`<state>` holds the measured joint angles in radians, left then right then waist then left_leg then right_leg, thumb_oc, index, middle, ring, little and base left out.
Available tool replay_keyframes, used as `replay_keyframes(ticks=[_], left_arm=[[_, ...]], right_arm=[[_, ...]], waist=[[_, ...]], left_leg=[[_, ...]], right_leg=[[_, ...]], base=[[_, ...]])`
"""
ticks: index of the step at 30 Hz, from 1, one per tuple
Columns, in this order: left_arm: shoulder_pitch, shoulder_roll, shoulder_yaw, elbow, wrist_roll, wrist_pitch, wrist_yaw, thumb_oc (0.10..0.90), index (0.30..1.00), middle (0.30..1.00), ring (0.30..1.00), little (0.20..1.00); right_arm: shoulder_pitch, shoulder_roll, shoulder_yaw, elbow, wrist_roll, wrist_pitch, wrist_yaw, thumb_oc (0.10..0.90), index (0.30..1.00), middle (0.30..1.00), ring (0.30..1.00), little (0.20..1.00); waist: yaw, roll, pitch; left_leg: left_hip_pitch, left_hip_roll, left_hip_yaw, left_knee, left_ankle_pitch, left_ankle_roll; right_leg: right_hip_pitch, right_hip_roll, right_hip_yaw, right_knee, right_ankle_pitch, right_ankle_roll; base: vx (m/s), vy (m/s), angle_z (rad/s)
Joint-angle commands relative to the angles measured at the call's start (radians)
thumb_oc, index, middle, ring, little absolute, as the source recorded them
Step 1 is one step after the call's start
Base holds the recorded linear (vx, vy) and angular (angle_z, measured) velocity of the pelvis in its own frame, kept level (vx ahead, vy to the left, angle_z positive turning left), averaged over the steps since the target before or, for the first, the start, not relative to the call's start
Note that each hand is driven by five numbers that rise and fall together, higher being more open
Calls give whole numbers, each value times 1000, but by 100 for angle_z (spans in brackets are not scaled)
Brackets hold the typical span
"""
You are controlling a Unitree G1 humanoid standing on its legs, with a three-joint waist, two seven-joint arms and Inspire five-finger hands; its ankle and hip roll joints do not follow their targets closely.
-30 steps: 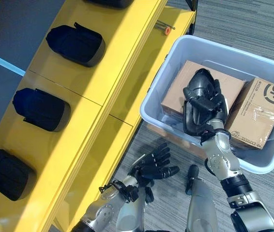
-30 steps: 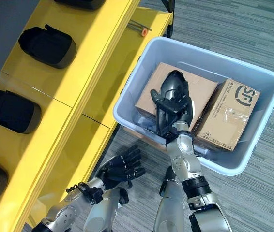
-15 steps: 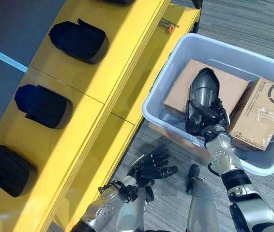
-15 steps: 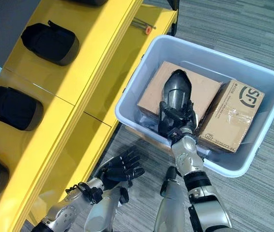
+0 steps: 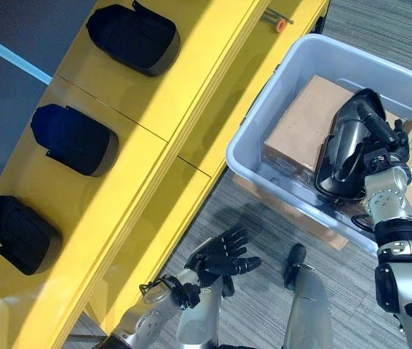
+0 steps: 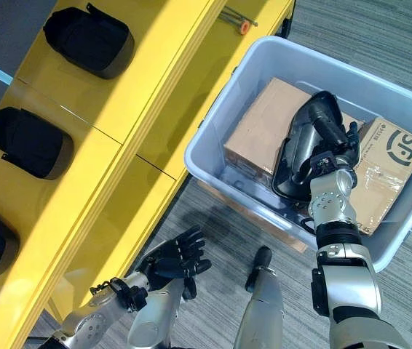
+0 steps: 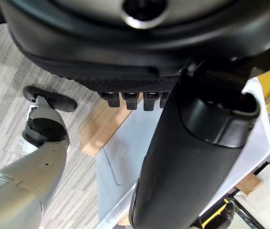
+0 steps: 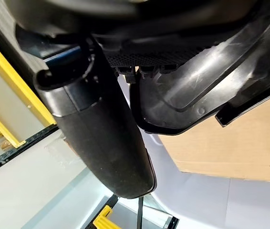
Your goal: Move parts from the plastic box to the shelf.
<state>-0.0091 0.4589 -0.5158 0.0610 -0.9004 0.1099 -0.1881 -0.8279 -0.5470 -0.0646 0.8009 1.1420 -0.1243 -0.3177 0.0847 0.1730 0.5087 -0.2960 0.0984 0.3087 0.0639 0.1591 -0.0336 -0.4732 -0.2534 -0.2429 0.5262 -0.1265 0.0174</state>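
A pale grey plastic box (image 6: 217, 123) stands on the floor beside the yellow shelf (image 5: 155, 131). My right hand (image 5: 381, 142) is spread on a black moulded part (image 5: 341, 156), holding it tilted over the box's cardboard cartons; the right wrist view shows the part's glossy inner shell (image 8: 197, 90) against the palm, beside the thumb (image 8: 101, 129). Three similar black parts (image 5: 75, 138) lie in a row on the shelf's top. Low over the carpet by the shelf's foot, my left hand (image 5: 220, 258) hangs open and holds nothing.
Two cardboard cartons (image 5: 300, 127) (image 6: 388, 160) fill most of the box. It rests on a cardboard carton (image 5: 286, 211). A small orange-tipped tool (image 5: 279, 20) lies on the shelf's lower ledge. Grey carpet runs between shelf and box.
The camera has shifted. My right hand has lowered the black part and swung it towards the box's right side, tilting it more upright. The left hand stays as it was.
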Motion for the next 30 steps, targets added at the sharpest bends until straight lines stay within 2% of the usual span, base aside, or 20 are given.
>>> replay_keyframes(ticks=[1,6,9,13,15,16,17,19,20,21,24,25,27,28,29,30], left_arm=[[12,-14,-50,-172,-69,-37,-60,900,1000,1000,1000,1000],[20,0,-45,-189,-74,-32,-72,900,1000,1000,1000,1000],[25,7,-43,-190,-79,-31,-81,900,1000,1000,1000,1000],[38,10,-33,-173,-54,-45,-123,900,1000,1000,1000,1000],[42,11,-30,-173,-49,-47,-131,900,1000,1000,1000,1000],[54,11,-12,-172,-36,-48,-143,900,1000,1000,1000,1000],[58,10,-6,-171,-34,-51,-146,900,1000,1000,1000,1000],[63,3,2,-164,-30,-58,-146,900,1000,1000,1000,1000],[68,3,20,-163,-32,-63,-141,900,1000,1000,1000,1000],[68,-2,25,-162,-30,-64,-133,900,1000,1000,1000,1000],[65,-3,51,-173,-33,-51,-114,900,1000,1000,1000,1000],[57,-4,56,-167,-37,-54,-101,900,1000,1000,1000,1000],[56,1,59,-158,-38,-65,-99,900,1000,1000,1000,1000],[55,4,61,-148,-42,-76,-101,900,1000,1000,1000,1000],[54,6,65,-137,-45,-86,-107,900,1000,1000,1000,1000],[55,7,68,-130,-44,-92,-111,900,1000,1000,1000,1000]], right_arm=[[-167,-124,26,-24,-24,-55,54,900,1000,1000,1000,1000],[-210,-152,29,-18,17,-50,102,900,1000,1000,1000,1000],[-224,-155,44,-37,27,-4,159,900,1000,1000,1000,1000],[-216,-116,118,-160,-1,111,297,900,1000,1000,1000,1000],[-202,-105,128,-196,-31,127,310,900,1000,1000,1000,1000],[-146,-77,180,-350,-229,140,270,900,1000,1000,1000,1000],[-131,-76,198,-390,-326,134,250,900,1000,1000,1000,1000],[-110,-68,243,-500,-430,135,228,900,1000,1000,1000,1000],[-55,-65,276,-659,-633,157,180,900,1000,1000,1000,1000],[-30,-64,297,-726,-675,156,152,900,1000,1000,1000,1000],[41,-83,286,-832,-934,156,113,900,1000,1000,1000,1000],[71,-134,281,-858,-1278,139,123,900,1000,1000,1000,1000],[84,-207,274,-874,-1555,100,104,900,1000,1000,1000,1000],[89,-278,280,-879,-1760,63,119,900,1000,1000,1000,1000],[102,-340,287,-883,-1821,57,120,900,1000,1000,1000,1000],[120,-385,289,-889,-1818,69,107,900,1000,1000,1000,1000]], waist=[[1,95,11],[3,99,11],[3,96,11],[3,83,11],[1,80,11],[-7,66,11],[-10,61,11],[-18,52,11],[-33,35,11],[-41,24,11],[-61,-4,11],[-74,-23,11],[-80,-38,11],[-82,-48,9],[-84,-56,6],[-86,-63,4]], left_leg=[[27,-46,-83,86,-143,-16],[41,-44,-86,74,-139,-20],[51,-45,-91,66,-137,-23],[65,-38,-89,64,-134,-24],[67,-37,-88,66,-134,-24],[75,-29,-86,65,-132,-24],[78,-26,-84,64,-131,-23],[81,-19,-79,62,-129,-22],[84,-10,-75,63,-127,-21],[88,-4,-71,63,-126,-20],[98,8,-68,63,-129,-18],[104,15,-67,60,-130,-17],[106,19,-70,62,-133,-18],[107,21,-70,62,-135,-18],[107,24,-70,59,-134,-19],[108,27,-70,57,-133,-20]], right_leg=[[56,42,-16,84,-126,-10],[66,41,-15,86,-133,-8],[75,44,-13,80,-133,-6],[90,47,-14,66,-125,-4],[93,45,-14,66,-123,-2],[100,49,-10,54,-114,0],[103,51,-9,48,-110,0],[105,55,-2,38,-101,1],[107,62,3,29,-91,5],[112,67,8,19,-84,6],[125,76,16,4,-76,10],[133,83,21,-11,-69,13],[142,86,22,-23,-65,16],[145,90,24,-30,-62,19],[148,93,24,-38,-58,21],[152,95,22,-44,-55,22]], base=[[0,0,0],[4,5,7],[-3,-3,4],[-5,-8,0],[-5,-15,-1],[-9,-31,0],[0,0,0],[0,-4,-3],[1,-18,-7],[7,-35,-1],[-5,-50,-5],[-21,-64,-11],[-18,-59,-6],[-22,-53,-4],[-23,-57,-6],[-15,-69,-7]])
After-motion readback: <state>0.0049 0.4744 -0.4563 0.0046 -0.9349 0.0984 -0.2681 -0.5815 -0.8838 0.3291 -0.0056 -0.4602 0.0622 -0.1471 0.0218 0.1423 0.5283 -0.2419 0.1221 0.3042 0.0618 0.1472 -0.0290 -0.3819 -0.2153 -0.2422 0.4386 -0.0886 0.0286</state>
